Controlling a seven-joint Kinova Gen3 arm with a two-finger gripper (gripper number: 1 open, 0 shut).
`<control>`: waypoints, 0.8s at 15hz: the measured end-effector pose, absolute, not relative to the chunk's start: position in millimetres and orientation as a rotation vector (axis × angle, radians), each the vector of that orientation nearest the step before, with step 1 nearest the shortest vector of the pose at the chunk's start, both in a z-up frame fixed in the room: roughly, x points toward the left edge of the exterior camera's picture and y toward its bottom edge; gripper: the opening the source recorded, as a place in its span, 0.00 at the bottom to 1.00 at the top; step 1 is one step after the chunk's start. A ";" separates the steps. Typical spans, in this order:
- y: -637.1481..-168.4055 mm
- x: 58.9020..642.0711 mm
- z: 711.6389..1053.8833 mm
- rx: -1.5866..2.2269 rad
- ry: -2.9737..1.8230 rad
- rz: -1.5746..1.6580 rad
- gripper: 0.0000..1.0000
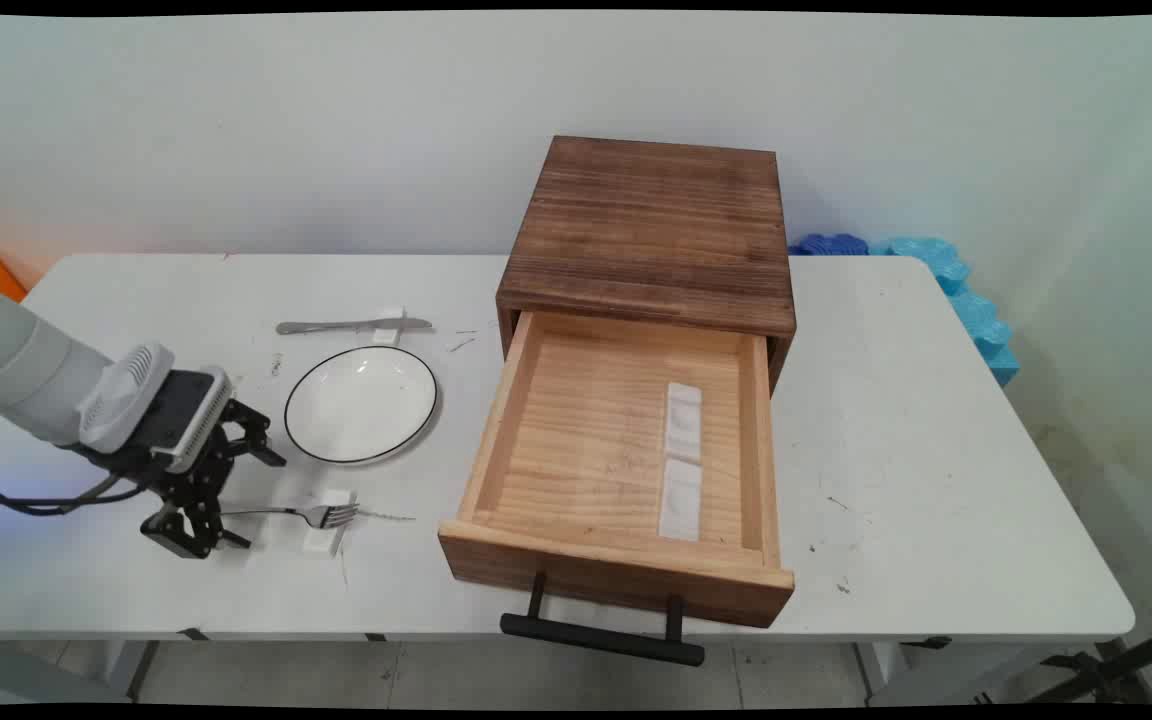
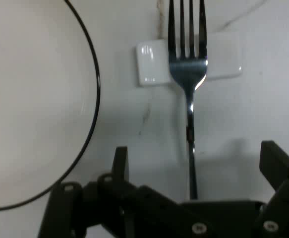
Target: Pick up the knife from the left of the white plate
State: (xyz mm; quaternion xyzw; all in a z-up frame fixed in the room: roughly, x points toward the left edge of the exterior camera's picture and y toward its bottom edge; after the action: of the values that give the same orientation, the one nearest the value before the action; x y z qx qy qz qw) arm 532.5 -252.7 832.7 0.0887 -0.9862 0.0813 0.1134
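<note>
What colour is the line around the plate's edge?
Black: a thin black rim line circles the round white plate, clearest in the main view.

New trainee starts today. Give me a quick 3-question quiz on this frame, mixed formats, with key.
1. True or false: the wooden drawer is pulled open.
2. What does the fork's head rest on? A) the plate B) a small white rest C) the drawer floor
3. Fill in: the tool sits at the fork's ____ end, fingers spread either side of it.

Key
1. True; two white rests lie inside.
2. B
3. Handle; in the hand view the handle runs between the open fingers, no contact visible.
</note>
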 end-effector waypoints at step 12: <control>-299.2 533.4 913.8 0.303 -2.882 0.309 1.00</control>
State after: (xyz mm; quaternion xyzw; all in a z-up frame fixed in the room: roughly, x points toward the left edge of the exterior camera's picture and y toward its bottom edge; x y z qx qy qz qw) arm 533.4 -299.2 913.8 0.1032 -0.9826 0.1053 0.1133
